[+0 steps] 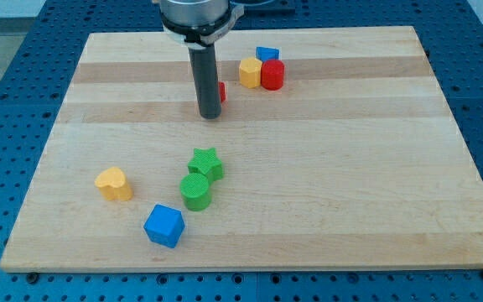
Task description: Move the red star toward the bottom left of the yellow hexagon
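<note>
The red star [222,91] is mostly hidden behind my rod; only a red sliver shows at the rod's right side. My tip [210,116] rests on the board just left of and below that sliver, touching or nearly touching it. The yellow hexagon [250,72] sits up and to the right of the star, a short gap away. A red cylinder [272,75] touches the hexagon's right side, and a small blue block [267,54] sits just above the two.
A green star [205,163] and a green cylinder [196,191] sit together below the board's middle. A yellow heart [114,183] lies at lower left, a blue cube [164,226] near the bottom. The wooden board [376,168] lies on a blue perforated table.
</note>
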You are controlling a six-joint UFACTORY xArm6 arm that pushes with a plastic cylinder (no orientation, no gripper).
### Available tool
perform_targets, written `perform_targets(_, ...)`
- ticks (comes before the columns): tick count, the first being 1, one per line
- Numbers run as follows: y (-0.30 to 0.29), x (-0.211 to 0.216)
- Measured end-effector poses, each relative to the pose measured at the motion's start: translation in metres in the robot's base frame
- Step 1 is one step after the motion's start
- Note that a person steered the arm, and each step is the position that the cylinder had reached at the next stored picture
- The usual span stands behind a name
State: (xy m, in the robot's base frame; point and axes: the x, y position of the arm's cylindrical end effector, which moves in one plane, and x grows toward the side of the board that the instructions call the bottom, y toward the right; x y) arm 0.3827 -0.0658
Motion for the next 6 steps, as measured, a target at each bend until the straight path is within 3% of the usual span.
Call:
perform_targets(2, 0.001, 0.0)
perform_targets(3, 0.001, 0.031)
perform_targets(5, -0.09, 0.069)
perform_targets(6, -0.083, 0.11)
